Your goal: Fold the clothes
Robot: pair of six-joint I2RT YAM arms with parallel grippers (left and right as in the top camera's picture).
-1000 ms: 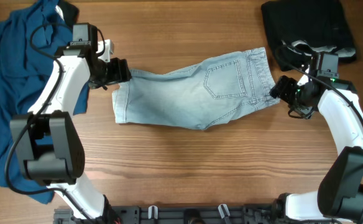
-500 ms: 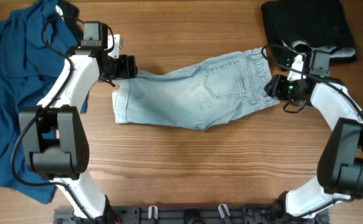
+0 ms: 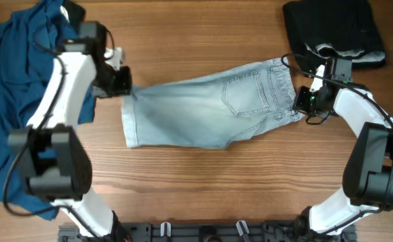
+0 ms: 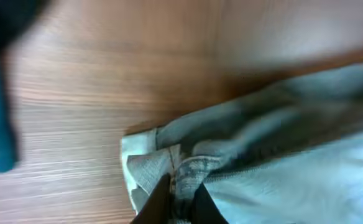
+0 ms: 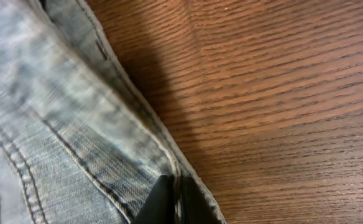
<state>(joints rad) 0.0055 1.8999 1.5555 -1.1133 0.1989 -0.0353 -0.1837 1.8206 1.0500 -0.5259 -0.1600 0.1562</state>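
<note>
Light-blue denim shorts [image 3: 203,107] lie stretched across the middle of the wooden table, back pocket up. My left gripper [image 3: 124,89] is shut on the hem of the shorts' leg [image 4: 169,165] at their upper-left corner. In the left wrist view the dark fingertips [image 4: 158,202] pinch a bunched fold of denim. My right gripper [image 3: 300,101] is shut on the waistband edge [image 5: 138,118] at the right end of the shorts. Its fingertips [image 5: 160,199] clamp the stitched edge there.
A large dark-blue garment [image 3: 18,81] is heaped over the table's left side, partly under the left arm. A black garment [image 3: 331,27] lies at the back right corner, just behind the right gripper. Bare wood [image 3: 210,181] lies in front of the shorts.
Both grippers went from open to shut on the shorts' ends. The shorts are now pulled flatter and longer, and their left end has shifted slightly down.
</note>
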